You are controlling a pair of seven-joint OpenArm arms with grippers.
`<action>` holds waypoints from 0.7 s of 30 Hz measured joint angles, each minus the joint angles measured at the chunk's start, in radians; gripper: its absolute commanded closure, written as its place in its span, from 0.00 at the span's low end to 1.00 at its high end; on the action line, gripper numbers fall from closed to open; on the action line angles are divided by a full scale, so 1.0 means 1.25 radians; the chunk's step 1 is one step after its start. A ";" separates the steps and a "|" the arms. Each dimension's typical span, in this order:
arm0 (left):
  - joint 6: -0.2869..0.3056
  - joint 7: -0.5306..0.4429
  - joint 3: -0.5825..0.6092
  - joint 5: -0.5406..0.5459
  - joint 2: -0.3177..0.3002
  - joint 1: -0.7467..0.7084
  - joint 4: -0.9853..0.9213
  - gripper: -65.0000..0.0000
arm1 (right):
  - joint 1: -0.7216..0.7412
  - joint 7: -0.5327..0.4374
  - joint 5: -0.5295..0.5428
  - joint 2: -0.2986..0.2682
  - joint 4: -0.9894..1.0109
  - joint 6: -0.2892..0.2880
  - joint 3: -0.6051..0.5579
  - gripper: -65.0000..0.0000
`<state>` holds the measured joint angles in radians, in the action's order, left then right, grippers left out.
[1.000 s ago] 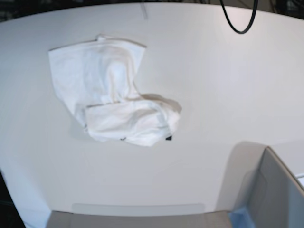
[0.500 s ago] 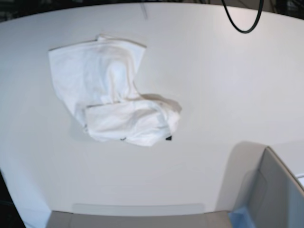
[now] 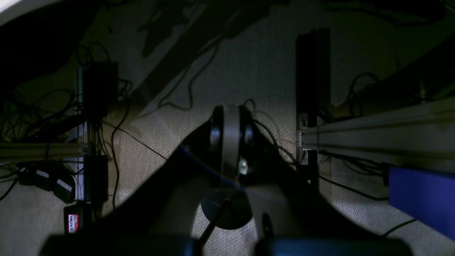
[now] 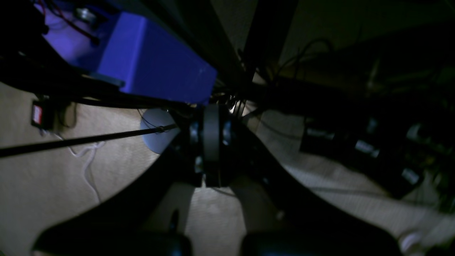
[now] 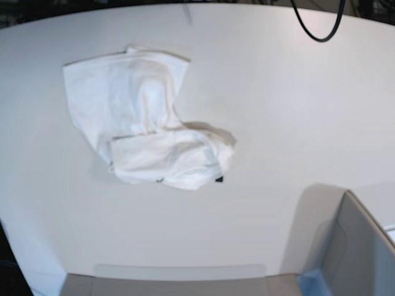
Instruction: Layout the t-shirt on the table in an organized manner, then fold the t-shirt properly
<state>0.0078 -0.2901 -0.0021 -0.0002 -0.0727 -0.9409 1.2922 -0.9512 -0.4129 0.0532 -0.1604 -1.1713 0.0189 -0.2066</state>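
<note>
The white t-shirt [image 5: 145, 117] lies crumpled on the white table [image 5: 284, 111], left of centre in the base view, one part bunched over another, with a small black tag at its lower edge. Neither arm shows in the base view. In the left wrist view my left gripper [image 3: 231, 142] hangs above the table level over the carpeted floor, jaws shut on nothing. In the right wrist view my right gripper [image 4: 212, 142] is likewise high over the floor, shut and empty. Neither is near the shirt.
A grey bin-like box [image 5: 355, 253] stands at the near right corner of the base view. A black cable loop [image 5: 318, 24] hangs over the far right of the table. Under the table are aluminium frame rails [image 3: 376, 131], cables and a blue box [image 4: 153, 67].
The hanging black cable loop has swung slightly to the right and upward. The t-shirt has not moved.
</note>
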 measured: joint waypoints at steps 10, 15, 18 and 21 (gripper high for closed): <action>0.003 0.002 0.001 0.000 -0.019 -0.096 0.142 1.00 | -0.094 0.002 0.037 -0.062 -0.169 0.109 0.002 1.00; 0.000 0.003 0.003 0.001 -0.020 -0.125 0.194 1.00 | -0.149 0.003 0.037 -0.062 -0.255 0.120 0.000 1.00; 0.000 0.004 0.002 0.000 -0.019 -0.149 0.238 1.00 | -0.181 0.003 0.037 -0.062 -0.308 0.124 0.000 1.00; 0.000 0.003 0.002 0.000 -0.020 -0.167 0.283 1.00 | -0.218 0.006 0.037 -0.064 -0.368 0.124 0.000 1.00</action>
<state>0.0074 -0.2867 -0.0002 0.0002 -0.0975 -1.1500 1.6455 -1.2232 -0.4049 0.0994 -0.2401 -1.6310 0.1738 -0.2062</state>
